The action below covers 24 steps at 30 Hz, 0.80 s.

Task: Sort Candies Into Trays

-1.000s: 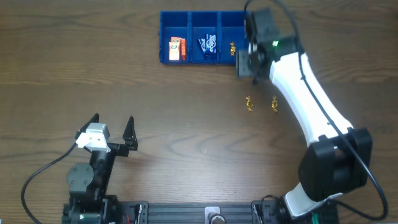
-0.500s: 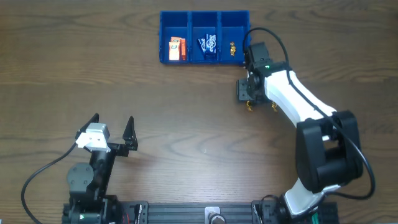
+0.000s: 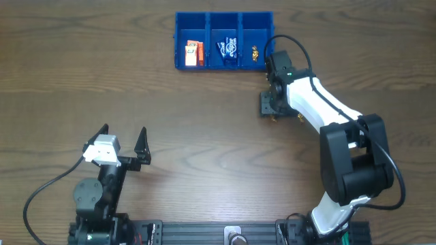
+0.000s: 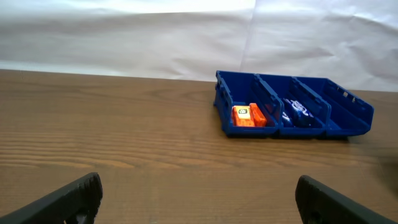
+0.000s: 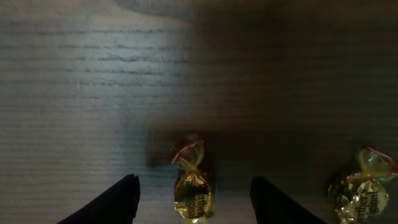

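Hovering right fingers (image 5: 115,200) low over the wooden worktop (image 3: 102,75), spread wide, gripping nothing. Straddling a gold candy (image 5: 189,186): lying flat on the wood in the gap, clear of both tips. Seeing a second gold candy (image 5: 362,186) near it on the same surface, outside the gap and apart from the first. Showing up in the top view just below the right end of the blue tray (image 3: 225,16), close to it, with the straddled candy peeking out right under the tips. Counting three compartments in that tray, as seen from above: orange candy (image 3: 195,53) in the left one, dark blue candy (image 3: 228,49) in the middle, third gold candy (image 3: 255,52) in the right. Holding left fingers (image 3: 142,140) wide open and empty too, close to that arm's own base, well apart from tray and loose candies. Looking from the left wrist camera across the wood toward the tray, orange piece nearest that side, white backdrop (image 4: 124,37) behind it.
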{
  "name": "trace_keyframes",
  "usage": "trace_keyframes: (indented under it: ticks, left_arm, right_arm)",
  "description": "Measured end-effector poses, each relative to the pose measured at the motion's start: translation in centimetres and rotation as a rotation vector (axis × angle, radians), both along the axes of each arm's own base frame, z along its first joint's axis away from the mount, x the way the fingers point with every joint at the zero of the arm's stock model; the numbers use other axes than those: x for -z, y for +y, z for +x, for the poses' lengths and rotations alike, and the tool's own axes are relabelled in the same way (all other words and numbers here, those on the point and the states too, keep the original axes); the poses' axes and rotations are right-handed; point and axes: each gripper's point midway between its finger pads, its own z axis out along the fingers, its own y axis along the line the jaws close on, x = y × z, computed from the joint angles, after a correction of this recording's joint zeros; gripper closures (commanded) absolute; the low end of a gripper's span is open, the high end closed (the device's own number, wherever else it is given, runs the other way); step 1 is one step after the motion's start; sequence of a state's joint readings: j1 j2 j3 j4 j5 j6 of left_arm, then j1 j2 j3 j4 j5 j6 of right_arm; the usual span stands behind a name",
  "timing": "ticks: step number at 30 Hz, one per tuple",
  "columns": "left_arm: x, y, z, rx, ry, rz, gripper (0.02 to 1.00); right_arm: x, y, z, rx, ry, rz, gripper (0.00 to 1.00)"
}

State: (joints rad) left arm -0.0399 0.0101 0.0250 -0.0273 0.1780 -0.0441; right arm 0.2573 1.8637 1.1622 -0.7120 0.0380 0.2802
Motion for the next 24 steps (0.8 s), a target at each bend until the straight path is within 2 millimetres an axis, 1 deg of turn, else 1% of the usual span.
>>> trace_keyframes:
  ticks: [6, 9, 11, 12, 16, 19, 21, 23, 24]
  left_arm:
    - [0.0, 0.0, 0.0, 0.000, 0.000, 0.000, 0.020]
    - [0.0, 0.0, 0.0, 0.000, 0.000, 0.000, 0.020]
    - [0.0, 0.0, 0.0, 0.000, 0.000, 0.000, 0.023]
    - [0.0, 0.0, 0.0, 0.000, 0.000, 0.000, 0.020]
    - [0.0, 0.0, 0.0, 0.000, 0.000, 0.000, 0.020]
    - [0.0, 0.0, 0.0, 0.000, 0.000, 0.000, 0.020]
    - [0.0, 0.0, 0.0, 0.000, 0.000, 0.000, 0.020]
    - [0.0, 0.0, 0.0, 0.000, 0.000, 0.000, 0.023]
    - [0.0, 0.0, 0.0, 0.000, 0.000, 0.000, 0.020]
  right_arm:
    - [0.2, -0.1, -0.2, 0.000, 0.005, -0.004, 0.448]
    - [0.9, -0.1, -0.3, 0.000, 0.020, -0.008, 0.457]
    - [1.3, 0.0, -0.2, 0.000, 0.026, -0.006, 0.492]
    - [1.3, 0.0, -0.2, 0.000, 0.025, -0.006, 0.522]
    - [1.3, 0.0, -0.2, 0.001, 0.024, -0.005, 0.706]
    - [1.3, 0.1, -0.3, -0.004, 0.026, -0.005, 0.820]
    - [1.3, 0.0, -0.3, 0.000, 0.026, -0.005, 0.893]
    - [1.3, 0.0, -0.2, 0.001, 0.025, -0.006, 0.923]
    - [1.3, 0.0, -0.2, 0.000, 0.025, -0.006, 0.965]
